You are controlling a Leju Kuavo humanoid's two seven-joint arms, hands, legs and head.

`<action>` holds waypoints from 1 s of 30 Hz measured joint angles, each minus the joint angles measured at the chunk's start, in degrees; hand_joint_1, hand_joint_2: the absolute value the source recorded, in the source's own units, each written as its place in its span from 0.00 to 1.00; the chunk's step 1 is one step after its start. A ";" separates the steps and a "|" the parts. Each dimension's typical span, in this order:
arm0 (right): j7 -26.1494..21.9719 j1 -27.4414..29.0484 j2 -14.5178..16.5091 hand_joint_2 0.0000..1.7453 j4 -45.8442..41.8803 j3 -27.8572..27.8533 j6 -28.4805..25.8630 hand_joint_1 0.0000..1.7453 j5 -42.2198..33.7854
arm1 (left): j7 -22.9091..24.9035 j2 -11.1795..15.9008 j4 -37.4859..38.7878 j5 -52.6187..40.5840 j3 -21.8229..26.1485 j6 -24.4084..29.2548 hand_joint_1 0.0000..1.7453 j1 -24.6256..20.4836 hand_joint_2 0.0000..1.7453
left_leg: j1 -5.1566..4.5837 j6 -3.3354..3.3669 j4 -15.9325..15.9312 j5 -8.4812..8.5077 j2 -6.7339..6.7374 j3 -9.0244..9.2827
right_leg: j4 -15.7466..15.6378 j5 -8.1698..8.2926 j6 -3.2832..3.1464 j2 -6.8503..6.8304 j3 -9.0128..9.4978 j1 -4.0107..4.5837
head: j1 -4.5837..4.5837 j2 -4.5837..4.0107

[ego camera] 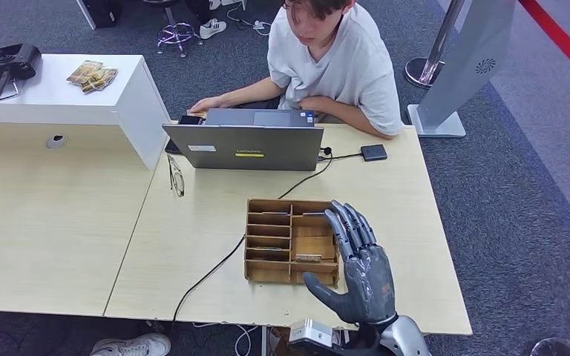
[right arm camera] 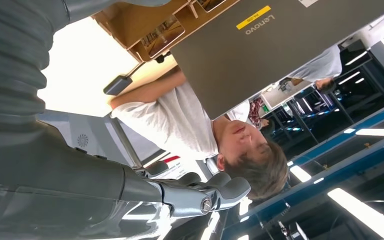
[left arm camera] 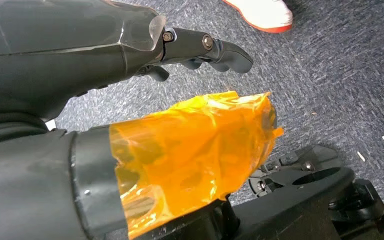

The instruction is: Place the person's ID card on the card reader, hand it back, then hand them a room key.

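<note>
Over the pale wooden tabletop (ego camera: 193,245), the robot's grey right hand (ego camera: 356,267) hovers open and empty beside the compartmented wooden card tray (ego camera: 291,241), so no card seems handled yet and every step looks outstanding.

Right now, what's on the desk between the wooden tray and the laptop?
In the head view, mostly bare tabletop, crossed by a black cable running from the laptop side toward the tray. No card lies on that stretch.
</note>
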 joint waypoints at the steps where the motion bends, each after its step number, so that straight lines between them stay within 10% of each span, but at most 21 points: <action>1: 0.27 -0.46 0.00 1.00 0.32 0.04 0.16 0.00 0.22 | 0.12 -0.03 0.00 -0.15 -0.25 0.01 0.00 -0.01 0.00 | 0.00 0.00 0.00 0.00 0.00 0.00 | 0.00 0.00 0.00 0.00 0.00 0.00 | -0.01 0.00; 30: 6.16 -12.36 2.83 1.00 12.69 2.11 7.72 0.00 4.59 | 0.76 -0.57 0.00 -2.29 -3.24 -0.67 0.00 -0.23 0.00 | 0.01 0.00 0.00 0.00 -0.01 0.00 | 0.01 0.01 -0.01 0.00 0.00 0.01 | 0.00 0.00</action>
